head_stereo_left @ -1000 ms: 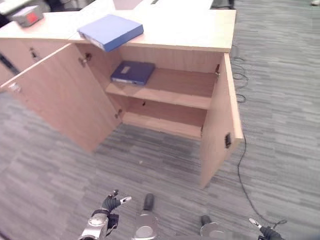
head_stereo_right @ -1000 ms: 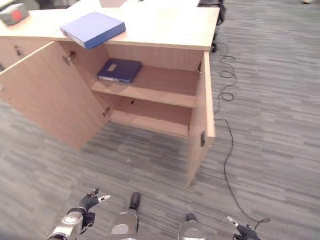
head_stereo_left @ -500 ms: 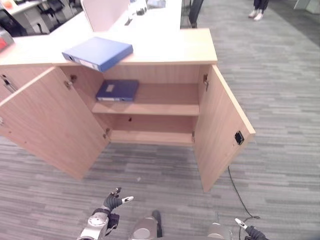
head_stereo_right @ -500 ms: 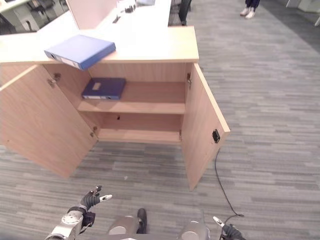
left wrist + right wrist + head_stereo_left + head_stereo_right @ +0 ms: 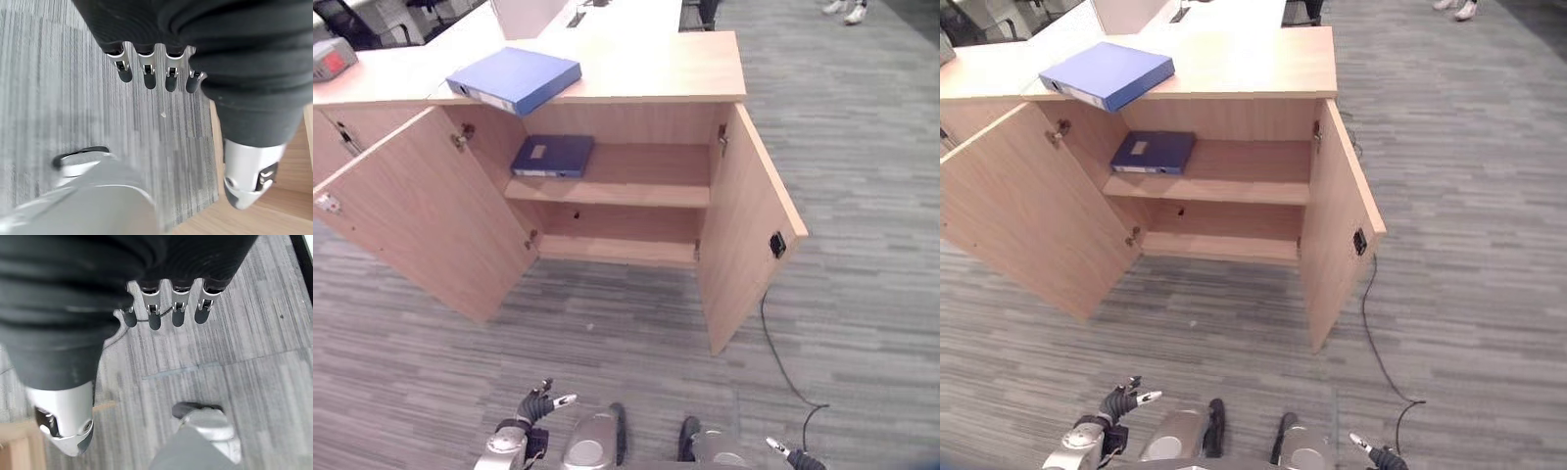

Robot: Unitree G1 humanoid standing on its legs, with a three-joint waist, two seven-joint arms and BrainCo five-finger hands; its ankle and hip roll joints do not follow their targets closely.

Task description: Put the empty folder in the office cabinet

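A blue folder (image 5: 515, 78) lies flat on top of the wooden cabinet (image 5: 636, 69), jutting a little over its front edge. A second, darker blue folder (image 5: 552, 156) lies flat at the left of the upper shelf (image 5: 636, 181) inside. Both cabinet doors stand wide open. My left hand (image 5: 533, 410) hangs low over the carpet, far from the cabinet, with relaxed fingers (image 5: 148, 76) and nothing in it. At the bottom edge my right hand (image 5: 1371, 453) also hangs low, its fingers (image 5: 177, 308) relaxed and empty.
The left door (image 5: 421, 220) swings far out to the left, the right door (image 5: 754, 225) out toward me. The lower shelf (image 5: 617, 250) is bare. A grey box with a red patch (image 5: 331, 60) sits on the counter at far left. Grey carpet (image 5: 862, 196) stretches around.
The whole picture has shifted, so the camera moved; the cabinet now sits higher in view. Both hands stay low and empty.
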